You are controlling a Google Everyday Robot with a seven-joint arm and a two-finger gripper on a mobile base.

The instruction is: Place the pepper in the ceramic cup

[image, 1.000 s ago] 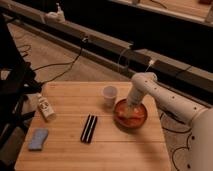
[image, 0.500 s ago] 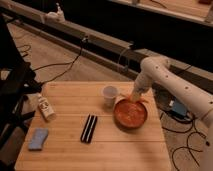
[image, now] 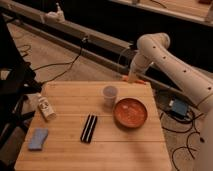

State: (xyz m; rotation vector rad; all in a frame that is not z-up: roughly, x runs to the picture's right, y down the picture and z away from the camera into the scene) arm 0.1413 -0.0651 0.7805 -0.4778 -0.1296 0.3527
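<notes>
The pale grey-white ceramic cup [image: 110, 95] stands upright on the wooden table [image: 65, 155], just left of the round reddish-orange bowl [image: 130, 113]. My gripper [image: 133, 78] hangs from the white arm above the table's far edge, behind and to the right of the cup. A small orange-red pepper [image: 138, 80] shows at its tips, lying roughly level, and the gripper is shut on it. The bowl looks empty.
A white labelled bottle [image: 45, 107] lies at the table's left. A blue sponge [image: 38, 139] sits at the front left. A black flat object [image: 89, 128] lies in front of the cup. Cables and a blue box [image: 178, 107] are on the floor to the right.
The gripper has risen out of the bowl and moved back and up toward the table's far edge, carrying the pepper. The bowl now shows fully.
</notes>
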